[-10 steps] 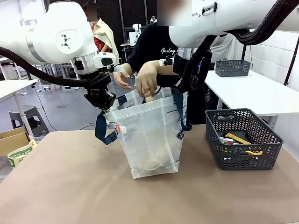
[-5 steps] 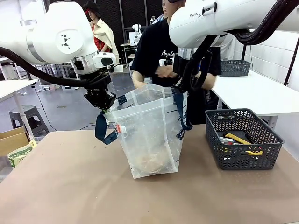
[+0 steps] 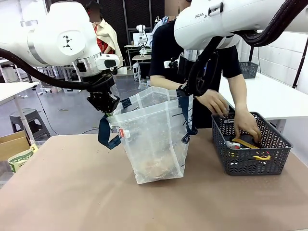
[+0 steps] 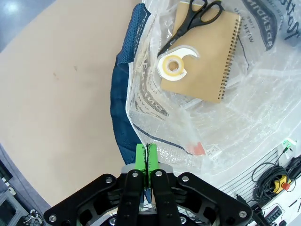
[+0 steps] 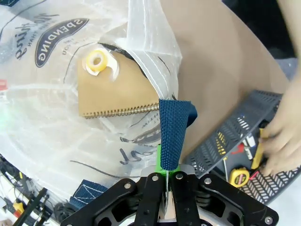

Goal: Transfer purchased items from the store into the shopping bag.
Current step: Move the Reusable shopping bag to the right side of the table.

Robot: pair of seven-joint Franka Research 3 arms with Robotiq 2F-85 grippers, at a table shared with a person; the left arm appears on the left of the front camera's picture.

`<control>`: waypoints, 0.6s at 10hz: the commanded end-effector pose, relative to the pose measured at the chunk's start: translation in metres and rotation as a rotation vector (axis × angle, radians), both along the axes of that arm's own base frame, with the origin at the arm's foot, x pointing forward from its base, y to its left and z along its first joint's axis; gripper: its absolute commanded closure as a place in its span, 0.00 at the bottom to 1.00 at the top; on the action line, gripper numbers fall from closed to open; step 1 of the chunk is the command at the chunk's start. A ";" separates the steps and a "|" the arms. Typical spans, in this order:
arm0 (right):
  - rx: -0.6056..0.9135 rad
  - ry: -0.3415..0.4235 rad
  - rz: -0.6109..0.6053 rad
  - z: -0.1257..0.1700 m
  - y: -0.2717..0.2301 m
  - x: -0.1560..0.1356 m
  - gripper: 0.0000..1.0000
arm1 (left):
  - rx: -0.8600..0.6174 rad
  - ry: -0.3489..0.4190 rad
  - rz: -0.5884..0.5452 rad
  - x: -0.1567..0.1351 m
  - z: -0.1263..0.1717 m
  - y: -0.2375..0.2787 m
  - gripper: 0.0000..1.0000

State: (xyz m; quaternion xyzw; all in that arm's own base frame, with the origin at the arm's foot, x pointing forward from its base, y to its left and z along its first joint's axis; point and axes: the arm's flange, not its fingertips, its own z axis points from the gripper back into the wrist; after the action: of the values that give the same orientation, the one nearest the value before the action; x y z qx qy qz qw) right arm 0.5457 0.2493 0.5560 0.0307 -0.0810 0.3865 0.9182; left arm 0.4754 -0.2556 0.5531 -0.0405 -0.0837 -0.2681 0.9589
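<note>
- Rim of shopping bag [image 3: 154, 139] clenched in left gripper [image 4: 146, 157]; right gripper [image 5: 167, 169] clenched on its navy strap [image 5: 173, 127].
- Beyond both jaws, inside bag: notebook [image 4: 207, 61], tape [image 4: 173, 66], scissors [image 4: 184, 27].
- Person's hand [image 3: 248, 126] in mesh basket [image 3: 250, 166], beside right jaws.

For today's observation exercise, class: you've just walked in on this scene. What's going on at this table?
Both arms hold the shopping bag open on the table. The left gripper is shut on its plastic rim, the right gripper on a navy strap handle. A spiral notebook, a tape dispenser and black scissors lie inside. The person's hand is in the grey mesh basket beside the bag, apparently reaching for another item.
</note>
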 end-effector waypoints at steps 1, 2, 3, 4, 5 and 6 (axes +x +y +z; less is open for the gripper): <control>0.001 -0.001 -0.006 0.001 -0.001 0.000 1.00 | 0.004 -0.001 0.012 0.000 0.000 0.001 1.00; 0.001 -0.001 -0.006 0.001 -0.001 0.000 1.00 | 0.004 -0.001 0.012 0.000 0.000 0.001 1.00; 0.001 -0.001 -0.006 0.001 -0.001 0.000 1.00 | 0.004 -0.001 0.012 0.000 0.000 0.001 1.00; 0.001 -0.001 -0.006 0.001 -0.001 0.000 1.00 | 0.004 -0.001 0.012 0.000 0.000 0.001 1.00; 0.001 -0.001 -0.006 0.001 -0.001 0.000 1.00 | 0.004 -0.001 0.012 0.000 0.000 0.001 1.00; 0.001 -0.001 -0.006 0.001 -0.001 0.000 1.00 | 0.004 -0.001 0.012 0.000 0.000 0.001 1.00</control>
State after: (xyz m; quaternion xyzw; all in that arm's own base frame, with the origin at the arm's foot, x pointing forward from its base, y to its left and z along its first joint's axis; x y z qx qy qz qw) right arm 0.5457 0.2493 0.5560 0.0307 -0.0810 0.3865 0.9182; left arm 0.4754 -0.2556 0.5531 -0.0405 -0.0837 -0.2681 0.9589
